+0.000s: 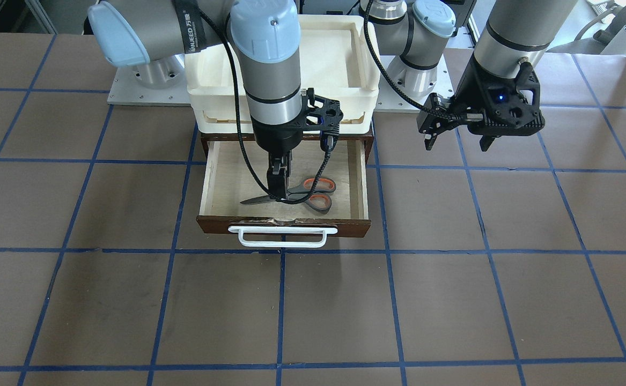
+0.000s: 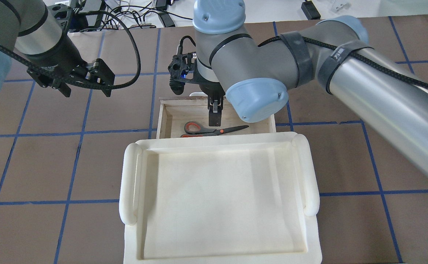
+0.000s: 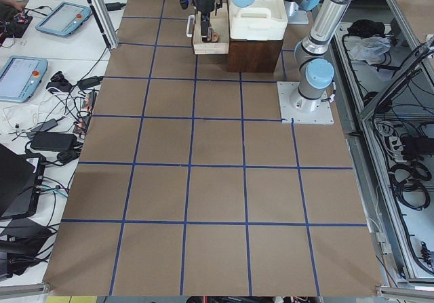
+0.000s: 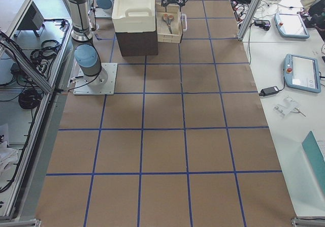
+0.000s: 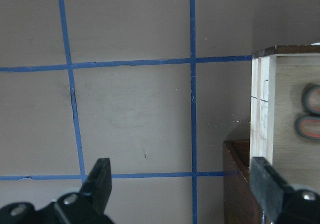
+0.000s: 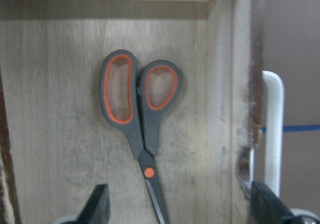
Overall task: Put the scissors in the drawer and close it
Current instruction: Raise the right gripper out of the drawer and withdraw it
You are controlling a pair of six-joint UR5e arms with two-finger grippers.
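While the drawer (image 1: 345,225) stands open, the scissors (image 1: 313,202) lie flat on its pale plywood floor. Blades closed. In the front-facing view the tips point to the view's left and the two orange-lined handle loops lie to the right, side by side. They rest nearer the drawer's front wall than its back.

Right gripper (image 1: 279,190): pointing straight down, well above the drawer, over the scissors close to the pivot. Its wrist camera shows the fingers (image 6: 100,204) spread wide, one on each side of the blades, nothing pinched between them. No fingertip touches the metal; the tips show above that view's lower edge.

Left gripper (image 1: 457,142): hanging above the bare table (image 1: 130,300), off to the drawer's side and apart from it. Its fingers (image 5: 100,181) are spread too, holding nothing. One corner of the drawer and the handle loops show at the edge of its wrist view.

Drawer details: dark brown front with a chipped upper edge at the middle, white bar handle (image 1: 283,244) sticking out toward the operators' side. It slides out of a dark brown cabinet (image 3: 254,55). White trays (image 1: 205,96) sit stacked on top of the cabinet, overhanging the back of the drawer. Table covered in brown sheet with a blue tape grid.
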